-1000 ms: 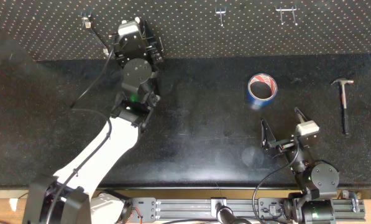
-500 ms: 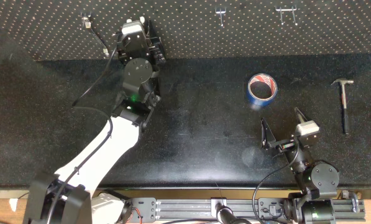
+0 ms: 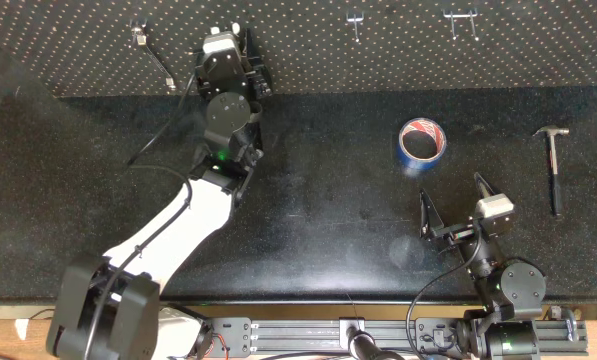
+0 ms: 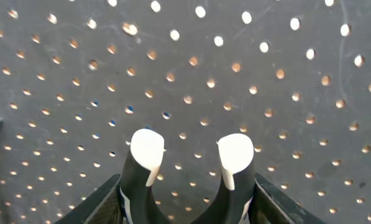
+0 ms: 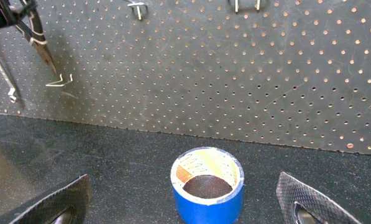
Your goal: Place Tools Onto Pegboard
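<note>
Nearest the arm bases: right gripper [image 3: 453,203], low over the black worktop [image 3: 318,210], spread wide with nothing between its fingers. In its own wrist view, just two dark pads [image 5: 54,204] at the lower corners, cut off by the edge.

Just beyond, well apart from those fingers: a blue roll of tape [image 3: 421,142], standing on the worktop with its hole facing up. Foot of the roll cropped away in the right wrist view.

Farther right, near the worktop's edge: a hammer [image 3: 553,172], lying flat with its head toward the pegboard [image 3: 398,50], touched by neither gripper.

At the back: left gripper [image 4: 191,158], up close to the pegboard, white fingertips [image 4: 148,149] parted and holding nothing. Cannot tell whether touching the board. From above, mostly hidden under its own wrist housing.

On the board just left of it: a thin metal tool [image 3: 154,58], hanging at a slant. Too slender to tell which kind.

High on the board to the right: a narrow hook [image 3: 355,20] and a wider hook [image 3: 461,20], tops clipped in the right wrist view.
</note>
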You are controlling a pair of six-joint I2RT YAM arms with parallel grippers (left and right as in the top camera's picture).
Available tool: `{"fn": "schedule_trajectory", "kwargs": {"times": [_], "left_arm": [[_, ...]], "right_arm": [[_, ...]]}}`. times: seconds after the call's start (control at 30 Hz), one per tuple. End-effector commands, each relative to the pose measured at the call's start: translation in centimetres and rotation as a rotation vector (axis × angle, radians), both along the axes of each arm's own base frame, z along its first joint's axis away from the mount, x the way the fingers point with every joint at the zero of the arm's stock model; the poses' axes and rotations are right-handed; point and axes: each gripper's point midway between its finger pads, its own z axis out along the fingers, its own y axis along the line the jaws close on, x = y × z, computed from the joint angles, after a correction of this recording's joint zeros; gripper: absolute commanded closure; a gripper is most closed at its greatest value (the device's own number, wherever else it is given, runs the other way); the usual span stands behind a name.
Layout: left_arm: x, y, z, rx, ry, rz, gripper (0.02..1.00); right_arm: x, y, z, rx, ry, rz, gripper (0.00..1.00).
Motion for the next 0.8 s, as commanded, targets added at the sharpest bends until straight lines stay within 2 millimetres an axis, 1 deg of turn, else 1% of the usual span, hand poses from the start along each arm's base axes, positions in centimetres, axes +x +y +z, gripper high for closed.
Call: {"fn": "schedule_trajectory", "kwargs": {"times": [0.03, 0.37, 0.53, 0.63, 0.77, 0.8], "left_arm": [[1.0, -1.4, -1.7, 0.002, 0.030, -0.064, 0.991], [1.5, -1.6, -4.0, 0.020, 0.078, -0.066, 0.989], [1.7, -1.5, -5.7, 0.036, 0.125, -0.062, 0.989], [1.7, -1.4, -6.2, 0.044, 0.144, -0.060, 0.989], [1.7, -1.4, -6.5, 0.047, 0.153, -0.059, 0.982], [1.7, -1.4, -6.5, 0.048, 0.154, -0.059, 0.757]], "right_arm": [[-0.1, 0.1, -0.1, 0.010, 0.005, 0.005, 0.025], [-0.1, 0.1, -0.1, 0.010, 0.005, 0.005, 0.025], [-0.1, 0.1, -0.1, 0.010, 0.005, 0.005, 0.025], [-0.1, 0.1, -0.1, 0.010, 0.005, 0.005, 0.025], [-0.1, 0.1, -0.1, 0.010, 0.005, 0.005, 0.025], [-0.1, 0.1, -0.1, 0.010, 0.005, 0.005, 0.025]]}}
